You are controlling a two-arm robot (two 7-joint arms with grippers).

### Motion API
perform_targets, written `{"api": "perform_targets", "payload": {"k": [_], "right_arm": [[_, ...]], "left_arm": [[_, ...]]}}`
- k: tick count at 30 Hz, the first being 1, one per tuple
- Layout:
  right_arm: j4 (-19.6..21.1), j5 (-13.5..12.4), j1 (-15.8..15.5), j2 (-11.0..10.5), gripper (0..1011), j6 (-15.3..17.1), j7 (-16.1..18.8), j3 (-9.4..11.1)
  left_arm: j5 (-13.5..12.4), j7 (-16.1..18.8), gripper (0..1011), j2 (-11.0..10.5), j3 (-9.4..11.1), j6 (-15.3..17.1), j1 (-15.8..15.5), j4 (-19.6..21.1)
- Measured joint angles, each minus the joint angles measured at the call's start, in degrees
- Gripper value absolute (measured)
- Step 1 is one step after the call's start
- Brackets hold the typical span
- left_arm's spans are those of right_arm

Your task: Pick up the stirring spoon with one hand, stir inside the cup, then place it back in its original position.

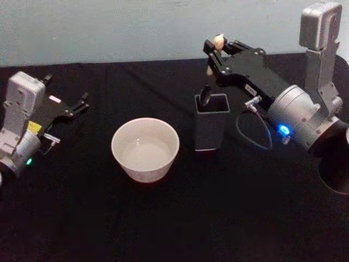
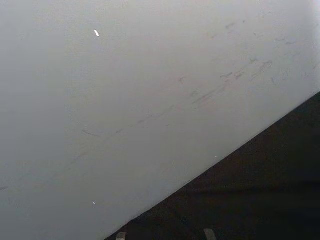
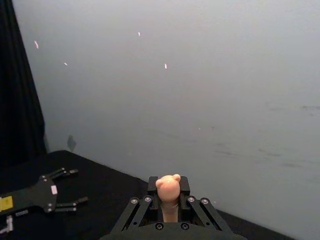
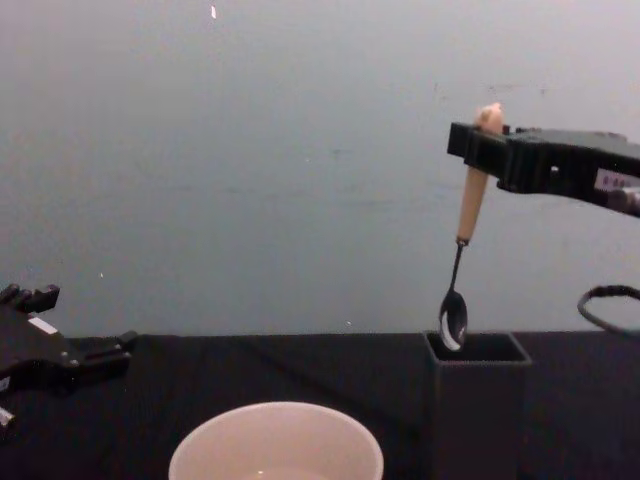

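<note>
My right gripper is shut on the top of the stirring spoon's cream handle, just under its knobby tip. The spoon hangs upright, tilted a little. Its metal bowl sits at the rim of the dark grey square holder, partly inside the opening. The wide cream-white cup stands on the black table to the left of the holder, apart from spoon and gripper; it also shows low in the chest view. My left gripper rests open at the table's left side.
A black cloth covers the table, and a pale wall rises right behind it. A grey cable loop hangs off my right wrist beside the holder. Open tabletop lies in front of the cup and holder.
</note>
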State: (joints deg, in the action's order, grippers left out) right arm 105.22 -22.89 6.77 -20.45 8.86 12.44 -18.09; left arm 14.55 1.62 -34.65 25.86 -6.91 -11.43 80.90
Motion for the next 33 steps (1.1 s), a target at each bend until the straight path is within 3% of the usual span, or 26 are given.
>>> {"api": "perform_targets", "payload": {"k": [13,33], "right_arm": [[-2.5,2.0,-0.2,1.4,221,2.8,-0.5,0.4],[-9.0,6.5,0.4,4.0,221,6.3,-0.9,-0.8]], "left_arm": [[0.0,0.0,1001,0.0,0.0,0.0,0.0,0.0],[0.0,0.0,1001,0.0,0.0,0.0,0.0,0.0]]}}
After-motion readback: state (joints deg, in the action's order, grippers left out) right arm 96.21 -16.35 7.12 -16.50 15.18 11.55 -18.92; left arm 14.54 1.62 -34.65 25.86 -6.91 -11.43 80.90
